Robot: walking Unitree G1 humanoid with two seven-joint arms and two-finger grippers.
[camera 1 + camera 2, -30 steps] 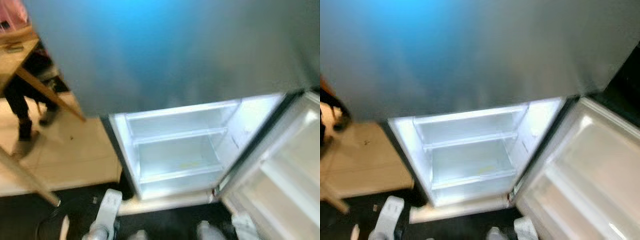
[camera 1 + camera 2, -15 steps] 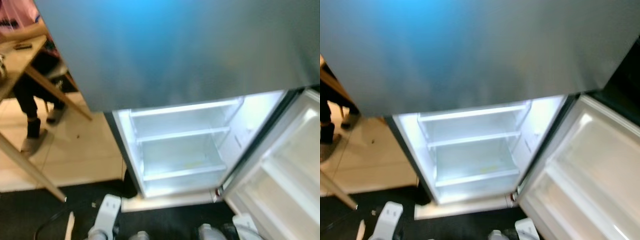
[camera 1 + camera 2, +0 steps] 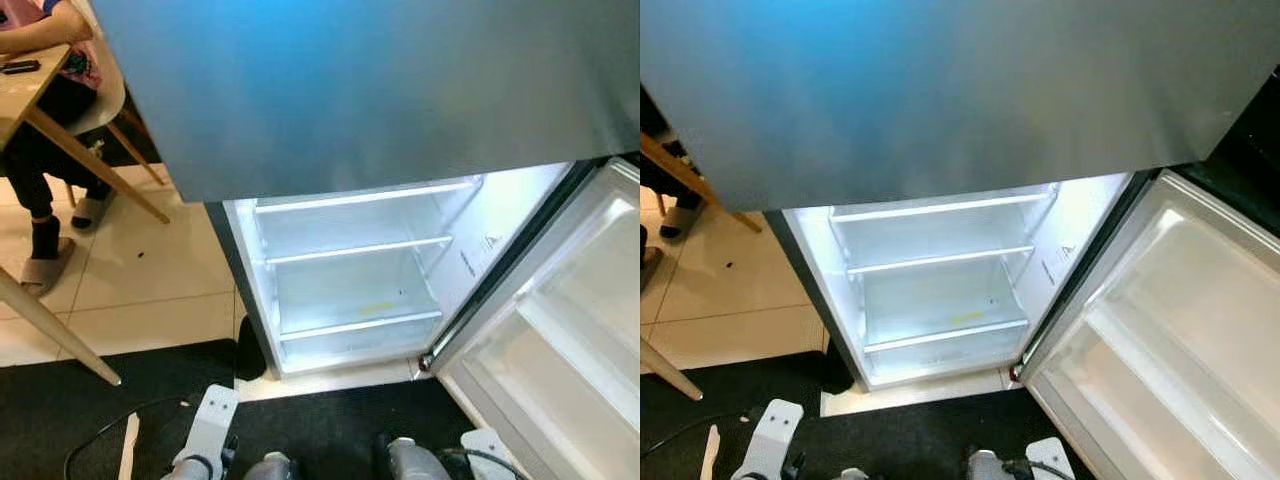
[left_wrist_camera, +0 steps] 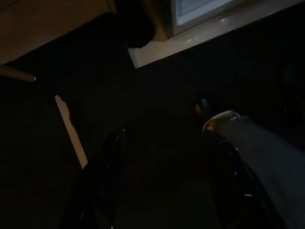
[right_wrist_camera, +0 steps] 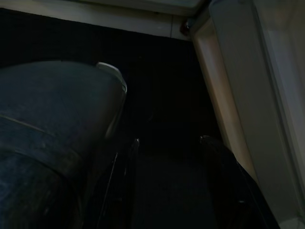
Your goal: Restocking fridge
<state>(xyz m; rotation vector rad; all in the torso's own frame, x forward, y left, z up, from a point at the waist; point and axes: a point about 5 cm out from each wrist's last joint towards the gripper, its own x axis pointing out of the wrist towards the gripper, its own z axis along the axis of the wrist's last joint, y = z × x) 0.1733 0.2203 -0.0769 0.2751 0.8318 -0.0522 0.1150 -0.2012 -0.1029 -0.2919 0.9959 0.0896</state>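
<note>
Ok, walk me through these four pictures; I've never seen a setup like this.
A humanoid robot stands before an open fridge. The two wide pictures come from its head cameras, looking down: lit, bare shelves, the lower door swung open on the robot's right, a dark mat underfoot. On its left a person sits at a wooden table with a phone on it. The two dark pictures come from wrist cameras on arms hanging by its legs: the left gripper and right gripper, fingers spread, hold nothing.
</note>
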